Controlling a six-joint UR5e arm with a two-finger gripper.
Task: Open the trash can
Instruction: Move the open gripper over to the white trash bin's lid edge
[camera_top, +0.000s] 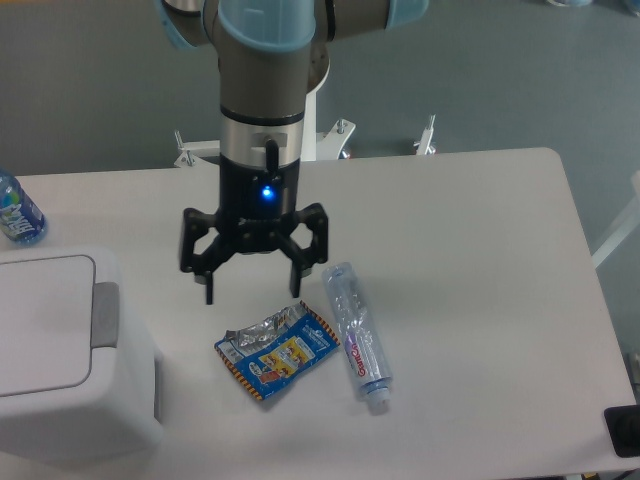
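The trash can is a large white boxy bin at the lower left, with its flat lid down and a grey push strip along the lid's right edge. My gripper hangs open over the table's middle, to the right of the trash can and well apart from it. Its fingers point down with nothing between them. The fingertips hover just above the snack wrapper.
A crumpled blue and silver snack wrapper lies below the gripper. A clear plastic bottle lies on its side to the right of it. A blue-labelled bottle stands at the far left edge. The arm's base stands behind the table.
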